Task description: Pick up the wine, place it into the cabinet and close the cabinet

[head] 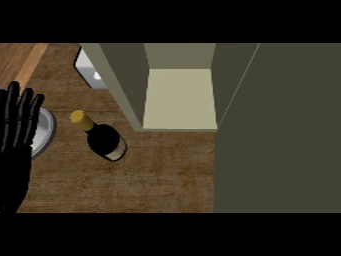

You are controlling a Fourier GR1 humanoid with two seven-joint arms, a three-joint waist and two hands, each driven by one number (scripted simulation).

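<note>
The cabinet (180,100) fills the right half of the head view. Its door (287,130) stands open as a broad dark olive panel running off the right edge, so its far side is cut off. Inside, a pale shelf floor (180,97) shows between the side walls, and nothing lies on the part that is visible; the upper interior is lost in shade.

The wooden bench (151,180) carries everything else. At the left edge a round grey plate (46,131) is mostly covered by the left robot hand (9,130), which rises from the lower left with its fingers straight, close together and pointing up the view, holding nothing. The right robot hand does not show.

The wine (103,136) is a dark bottle standing on the bench between the plate and the cabinet's left wall, near both and touching neither. Its long axis appears tilted in the view: the gold-capped neck points to the upper left, the pale-labelled body to the lower right.

Behind the cabinet's left wall a white object (90,70) is partly hidden and cannot be identified.
</note>
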